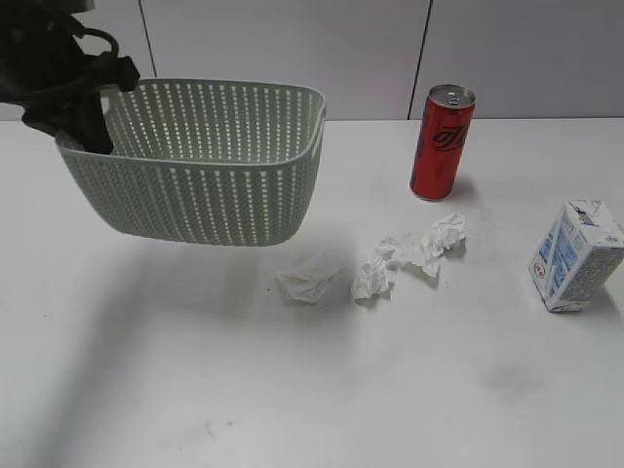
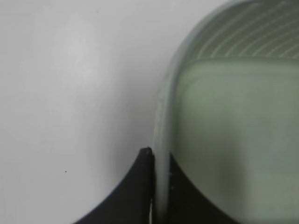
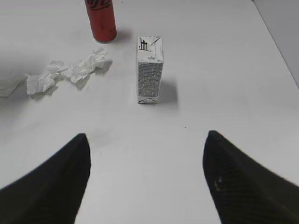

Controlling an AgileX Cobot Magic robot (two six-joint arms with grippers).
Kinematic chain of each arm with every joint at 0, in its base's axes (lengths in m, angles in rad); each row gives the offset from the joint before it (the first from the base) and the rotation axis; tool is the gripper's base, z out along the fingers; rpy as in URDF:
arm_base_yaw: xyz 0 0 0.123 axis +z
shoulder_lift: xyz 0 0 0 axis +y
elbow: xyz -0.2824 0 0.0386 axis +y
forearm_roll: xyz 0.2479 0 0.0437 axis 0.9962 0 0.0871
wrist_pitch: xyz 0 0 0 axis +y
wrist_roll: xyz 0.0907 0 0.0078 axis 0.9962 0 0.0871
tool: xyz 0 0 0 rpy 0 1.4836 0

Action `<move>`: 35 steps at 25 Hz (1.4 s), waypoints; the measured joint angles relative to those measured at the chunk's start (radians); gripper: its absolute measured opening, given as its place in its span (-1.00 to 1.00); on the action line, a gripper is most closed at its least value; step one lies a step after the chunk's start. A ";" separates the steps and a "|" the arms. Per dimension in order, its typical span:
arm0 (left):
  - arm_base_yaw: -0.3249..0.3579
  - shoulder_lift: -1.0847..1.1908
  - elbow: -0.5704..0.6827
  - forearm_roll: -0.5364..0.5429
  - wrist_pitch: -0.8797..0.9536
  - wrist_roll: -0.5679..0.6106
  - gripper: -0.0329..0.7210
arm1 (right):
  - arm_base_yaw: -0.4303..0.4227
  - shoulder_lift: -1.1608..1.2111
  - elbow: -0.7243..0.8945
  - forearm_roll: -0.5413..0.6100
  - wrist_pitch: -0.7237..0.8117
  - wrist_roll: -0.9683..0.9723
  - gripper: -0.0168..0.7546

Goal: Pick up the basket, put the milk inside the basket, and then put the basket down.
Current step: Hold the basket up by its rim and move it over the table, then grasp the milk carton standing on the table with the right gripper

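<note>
White tabletop (image 1: 292, 390), scuffed with faint grey marks, backed by pale wall panels. At upper left, sage-green perforated basket (image 1: 210, 171) lifted clear of the surface, tilted, shadow spread below it. Left gripper (image 1: 83, 122) clamped on the basket's left end wall, one black finger (image 2: 135, 186) outside the rim and one inside, as shown close up in the left wrist view. Right of centre, red soda can (image 1: 443, 142) standing upright near the back edge. Before the can, crumpled white tissues (image 1: 409, 255) strewn in a loose line, a separate wad (image 1: 307, 284) lying nearer the basket. At far right, white-and-blue milk carton (image 1: 575, 255) upright on the table, well apart from the basket and untouched. Right gripper (image 3: 145, 182) out of the exterior view; seen from its own wrist camera hovering short of the carton, jaws spread wide, nothing between them.
</note>
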 joint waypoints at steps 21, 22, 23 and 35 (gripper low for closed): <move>-0.066 -0.003 0.000 0.011 -0.085 0.007 -0.95 | 0.000 0.668 -0.069 -0.001 -0.507 0.000 0.77; -0.066 -0.003 0.000 0.012 -0.092 0.007 -0.95 | 0.000 0.720 -0.087 0.004 -0.506 0.000 0.77; -0.066 -0.003 0.000 0.012 -0.099 0.007 -0.95 | 0.000 0.780 -0.111 0.008 -0.504 0.000 0.77; -0.066 0.035 0.001 0.014 -0.115 0.007 -0.95 | 0.000 1.350 -0.449 0.015 -0.313 -0.051 0.77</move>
